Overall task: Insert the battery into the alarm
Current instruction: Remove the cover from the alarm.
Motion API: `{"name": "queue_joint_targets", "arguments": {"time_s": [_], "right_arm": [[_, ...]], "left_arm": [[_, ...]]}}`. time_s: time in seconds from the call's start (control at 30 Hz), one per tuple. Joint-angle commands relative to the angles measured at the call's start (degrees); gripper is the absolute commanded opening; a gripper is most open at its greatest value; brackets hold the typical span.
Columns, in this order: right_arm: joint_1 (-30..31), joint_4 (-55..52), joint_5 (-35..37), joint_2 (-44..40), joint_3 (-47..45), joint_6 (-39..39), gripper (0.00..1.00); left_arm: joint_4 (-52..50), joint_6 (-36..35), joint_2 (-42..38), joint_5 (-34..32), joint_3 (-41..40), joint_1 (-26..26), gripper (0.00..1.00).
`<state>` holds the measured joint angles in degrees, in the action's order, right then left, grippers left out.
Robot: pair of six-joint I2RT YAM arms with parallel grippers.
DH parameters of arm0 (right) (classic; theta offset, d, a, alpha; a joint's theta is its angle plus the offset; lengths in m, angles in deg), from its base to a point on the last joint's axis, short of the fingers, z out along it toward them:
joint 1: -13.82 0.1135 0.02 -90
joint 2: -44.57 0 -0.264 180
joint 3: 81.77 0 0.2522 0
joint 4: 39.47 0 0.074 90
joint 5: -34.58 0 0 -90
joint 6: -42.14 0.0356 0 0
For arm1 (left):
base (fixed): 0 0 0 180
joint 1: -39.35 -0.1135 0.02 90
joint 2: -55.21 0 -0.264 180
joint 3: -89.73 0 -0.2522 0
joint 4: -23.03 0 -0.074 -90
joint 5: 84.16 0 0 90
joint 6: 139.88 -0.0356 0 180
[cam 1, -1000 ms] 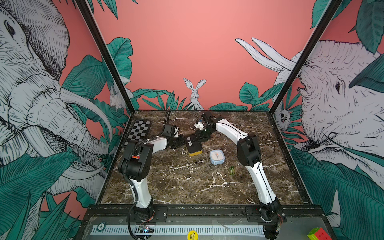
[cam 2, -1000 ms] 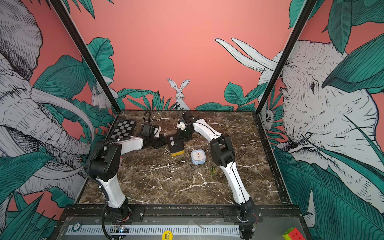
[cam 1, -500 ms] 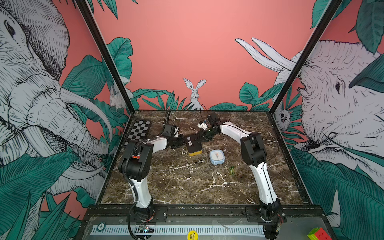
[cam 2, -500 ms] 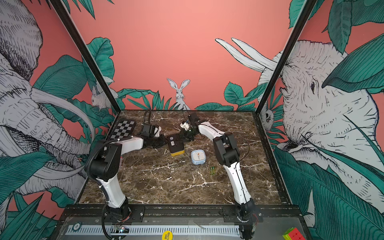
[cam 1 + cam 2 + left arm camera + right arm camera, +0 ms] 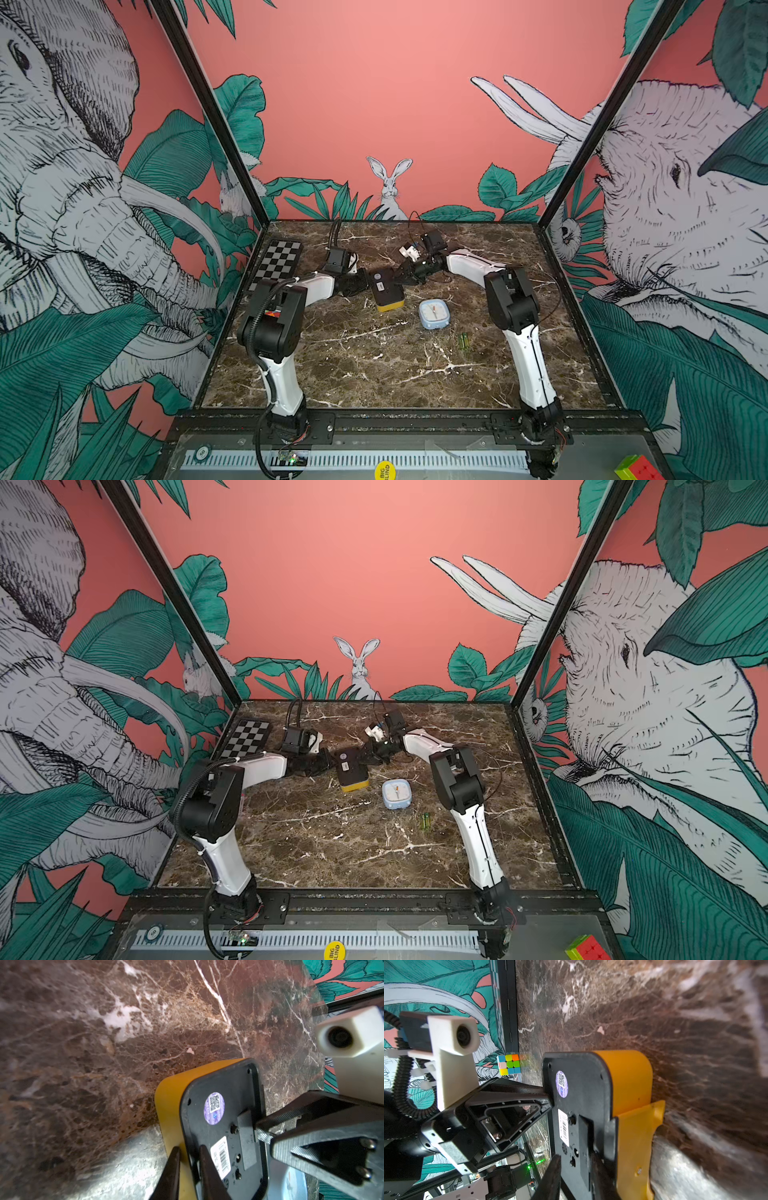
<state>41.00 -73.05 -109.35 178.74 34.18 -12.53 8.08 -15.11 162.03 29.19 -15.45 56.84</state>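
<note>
Left jaws: clamped on alarm (image 5: 228,1088) rim.
Right jaws: placed at opposite edge; grip cannot be told.
Battery (image 5: 464,341): laid well apart from jaws.

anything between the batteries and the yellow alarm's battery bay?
Yes. The blue clock lies between the green batteries and the yellow alarm. The bay's cover also looks still fitted, with the right gripper at its edge.

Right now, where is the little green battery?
In both top views the green battery lies on the marble table, just nearer the camera than the blue clock, beside the right arm.
</note>
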Motion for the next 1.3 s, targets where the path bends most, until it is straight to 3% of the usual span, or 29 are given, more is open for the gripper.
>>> {"name": "queue_joint_targets", "arguments": {"time_s": [0.0,1.27], "right_arm": [[1.1,4.5,-0.3,-0.8,-1.4,1.3,0.25],[1.2,11.6,-2.5,-3.9,-5.5,5.5,0.16]], "left_arm": [[-3.7,-0.2,3.7,-1.3,-0.9,1.0,0.19],[-2.9,0.7,3.8,-2.0,-1.6,1.0,0.19]]}}
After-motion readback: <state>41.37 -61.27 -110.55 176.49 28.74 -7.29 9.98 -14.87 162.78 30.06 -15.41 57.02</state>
